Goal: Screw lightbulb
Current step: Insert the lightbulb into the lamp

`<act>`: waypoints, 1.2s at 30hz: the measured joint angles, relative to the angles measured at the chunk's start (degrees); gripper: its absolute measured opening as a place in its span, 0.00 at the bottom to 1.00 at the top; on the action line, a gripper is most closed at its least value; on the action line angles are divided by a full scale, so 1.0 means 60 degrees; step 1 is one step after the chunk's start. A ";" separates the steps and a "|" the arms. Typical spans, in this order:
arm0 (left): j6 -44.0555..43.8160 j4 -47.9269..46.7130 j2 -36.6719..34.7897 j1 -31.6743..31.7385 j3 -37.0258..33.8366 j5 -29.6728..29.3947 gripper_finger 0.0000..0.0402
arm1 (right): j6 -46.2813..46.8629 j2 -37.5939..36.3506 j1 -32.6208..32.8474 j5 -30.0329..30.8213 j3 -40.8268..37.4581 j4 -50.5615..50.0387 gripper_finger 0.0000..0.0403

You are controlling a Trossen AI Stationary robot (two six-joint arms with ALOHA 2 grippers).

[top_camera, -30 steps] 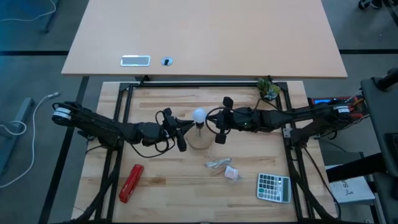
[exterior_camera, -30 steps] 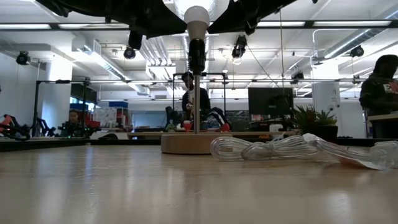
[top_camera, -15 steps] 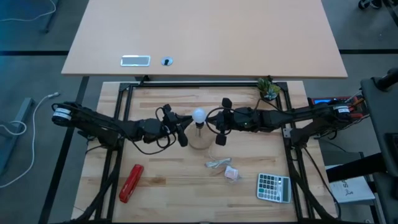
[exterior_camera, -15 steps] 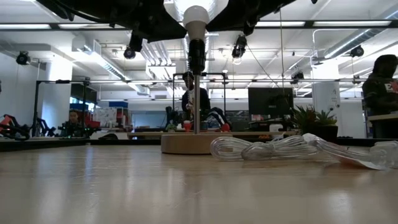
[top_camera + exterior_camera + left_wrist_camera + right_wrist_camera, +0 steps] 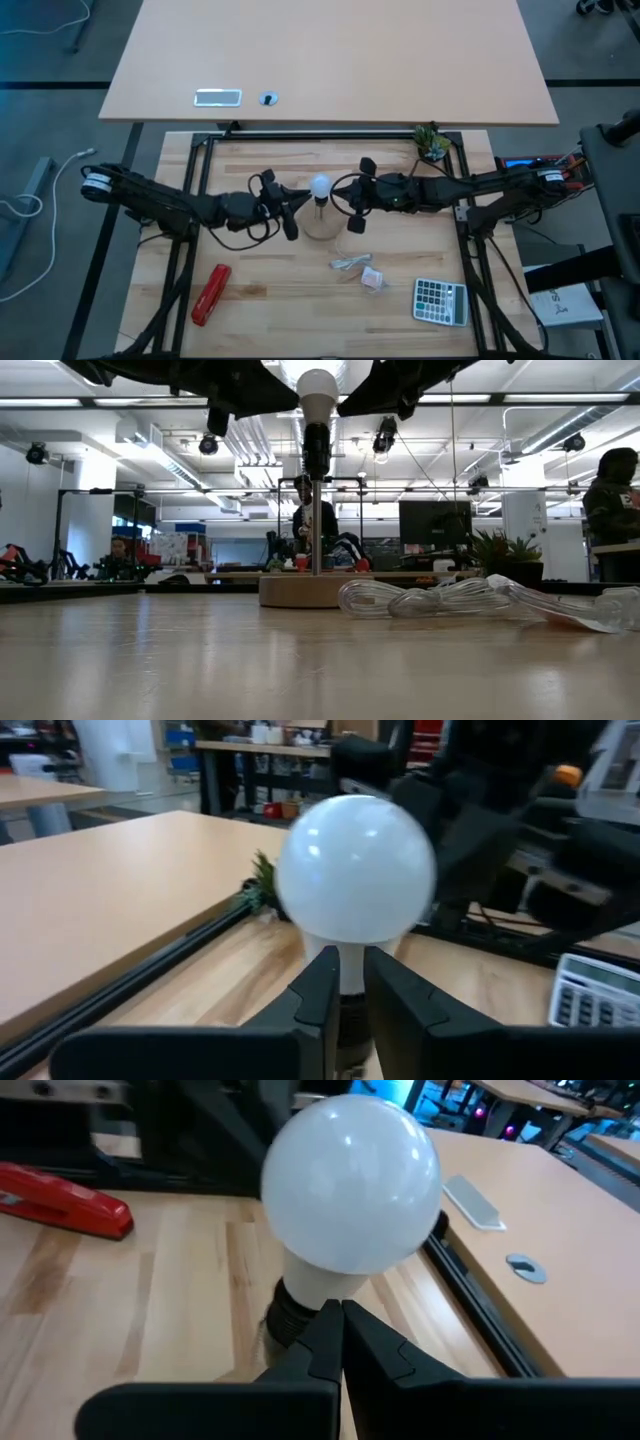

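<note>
Near the table's middle, the left gripper [image 5: 292,207] has its fingers nearly together at the neck under the lightbulb [image 5: 320,185], which stands upright in its socket over the wooden disc [image 5: 321,226]; just right, the right gripper [image 5: 352,204] points closed fingertips at the neck

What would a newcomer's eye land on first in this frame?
The white lightbulb on its socket above the round wooden base, mid-table. Both arms meet at it: the left gripper points nearly shut fingertips at its neck, and the shut right gripper points at it from the other side.
</note>
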 joint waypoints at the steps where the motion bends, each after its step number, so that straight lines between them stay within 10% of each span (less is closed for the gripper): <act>1: -0.0043 0.0000 0.0000 -0.0017 0.0000 0.0133 0.10 | -0.0012 0.0000 -0.0005 0.0012 0.0000 0.0012 0.00; 36: -0.0226 0.0235 0.0227 0.0310 0.0000 0.0051 0.10 | 0.0017 -0.0003 -0.0040 -0.0400 0.0000 0.0091 0.00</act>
